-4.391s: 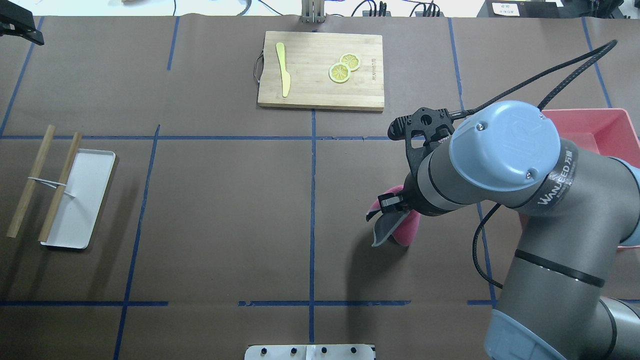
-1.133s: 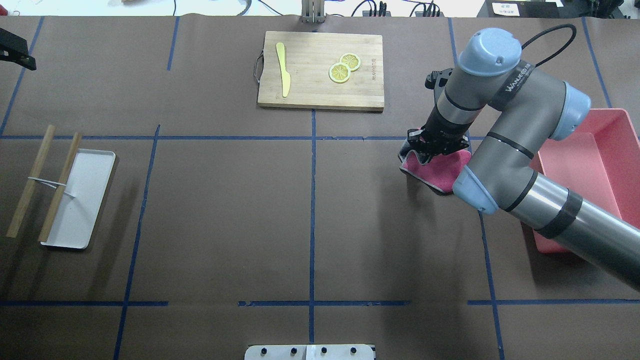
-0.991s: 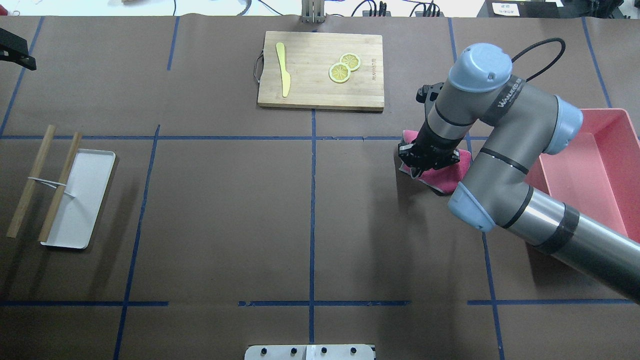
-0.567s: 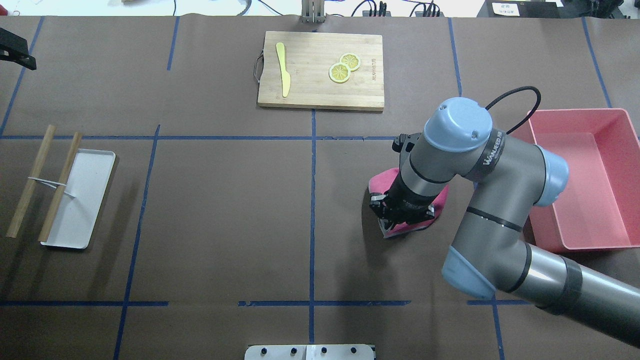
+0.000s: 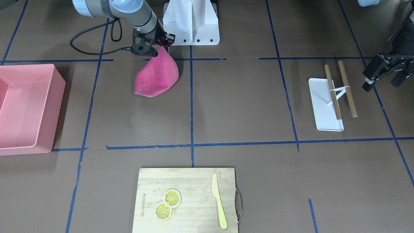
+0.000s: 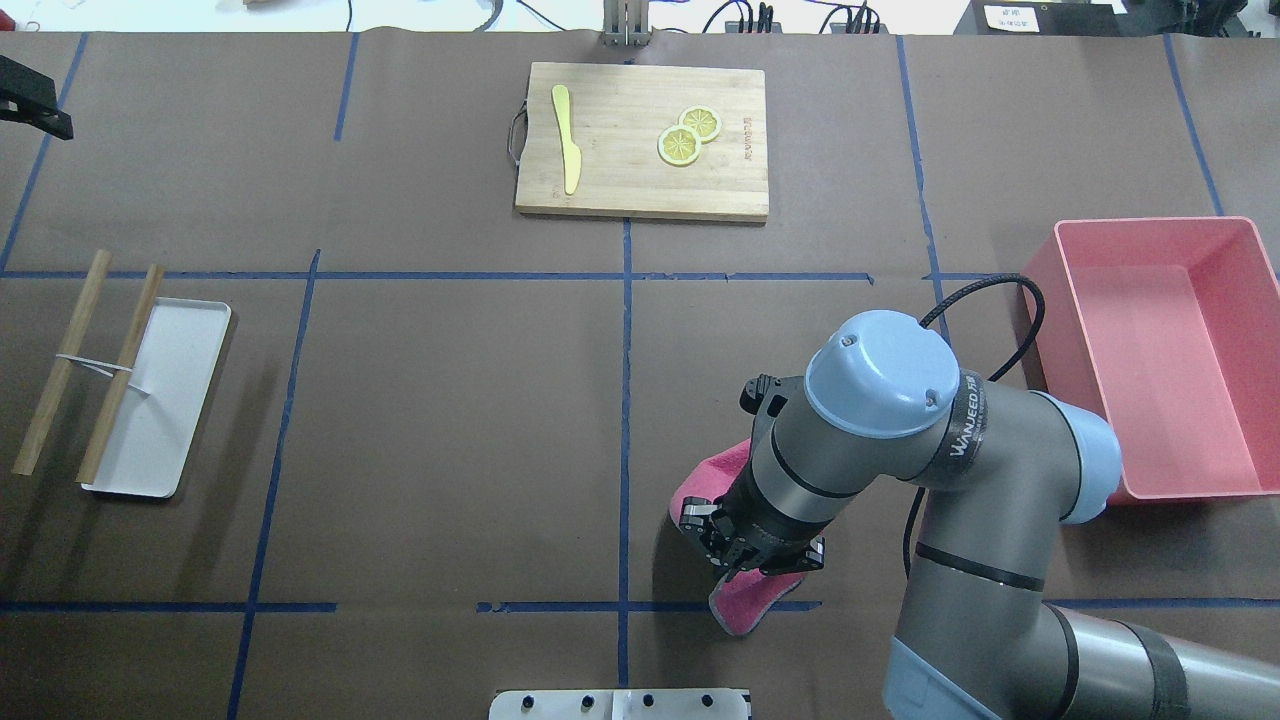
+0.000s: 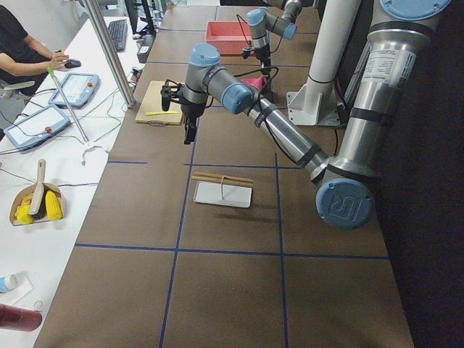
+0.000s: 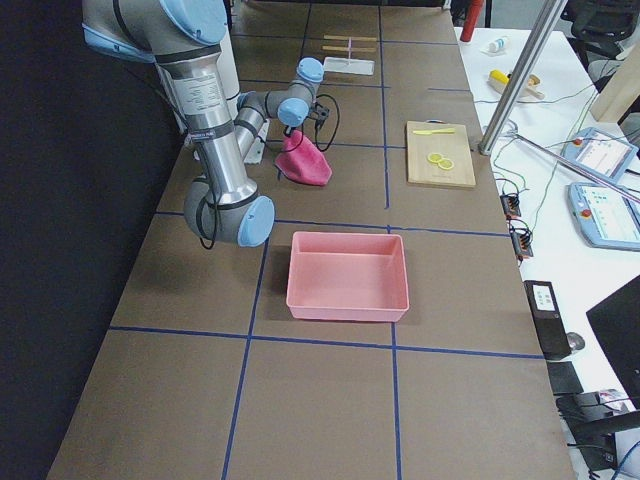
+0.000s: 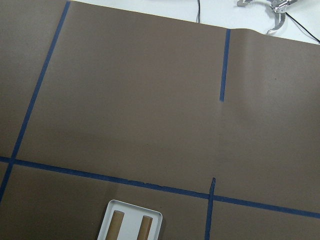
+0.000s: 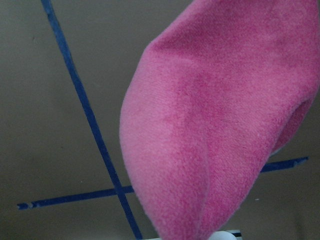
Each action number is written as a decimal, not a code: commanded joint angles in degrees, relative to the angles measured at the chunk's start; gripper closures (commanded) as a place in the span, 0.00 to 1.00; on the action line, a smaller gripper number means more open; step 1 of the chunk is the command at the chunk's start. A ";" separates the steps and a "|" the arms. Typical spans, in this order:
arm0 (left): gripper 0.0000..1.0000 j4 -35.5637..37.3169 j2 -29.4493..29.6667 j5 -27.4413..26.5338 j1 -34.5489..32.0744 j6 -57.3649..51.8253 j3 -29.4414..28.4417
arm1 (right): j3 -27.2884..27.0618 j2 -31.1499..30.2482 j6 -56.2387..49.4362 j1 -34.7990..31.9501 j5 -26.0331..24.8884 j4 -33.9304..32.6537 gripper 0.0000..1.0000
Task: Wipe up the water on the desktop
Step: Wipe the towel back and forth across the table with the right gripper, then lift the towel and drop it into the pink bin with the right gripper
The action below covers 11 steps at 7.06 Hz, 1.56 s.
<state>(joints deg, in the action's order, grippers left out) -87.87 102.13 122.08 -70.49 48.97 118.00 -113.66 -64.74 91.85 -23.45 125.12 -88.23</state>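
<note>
We find the desktop (image 6: 430, 420), a matte brown sheet ruled into rectangles by thin blue tape, carrying the pink cloth (image 5: 157, 77) close to the robot's base, on its right of the centre tape line. The front-facing view shows the cloth as a curved fold hung from its top corner with its lower edge on the desktop. The overhead view hides most of it under the arm, and only the right wrist view shows its plush nap. The right gripper (image 5: 161, 42) has its fingers pinched narrow on that corner; the left gripper (image 5: 383, 81) has its fingers spread, holding nothing.
</note>
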 commanded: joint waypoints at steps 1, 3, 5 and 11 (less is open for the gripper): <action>0.00 0.07 0.09 0.00 0.00 0.07 0.04 | 3.24 0.05 -2.26 -5.17 -1.19 0.43 1.00; 0.00 0.16 0.09 0.09 0.09 0.16 0.13 | 9.73 0.31 -9.46 -11.77 -1.80 0.61 1.00; 0.00 0.24 0.17 0.09 0.09 0.16 0.13 | 16.33 0.31 -17.72 -19.75 -1.46 0.52 1.00; 0.00 0.51 0.35 0.09 0.09 0.33 0.21 | 22.35 4.78 -24.00 -31.40 0.99 -0.18 1.00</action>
<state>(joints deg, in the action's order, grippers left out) -87.37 102.46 122.17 -70.40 49.30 118.33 -90.84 -61.54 67.45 -54.19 124.47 -87.98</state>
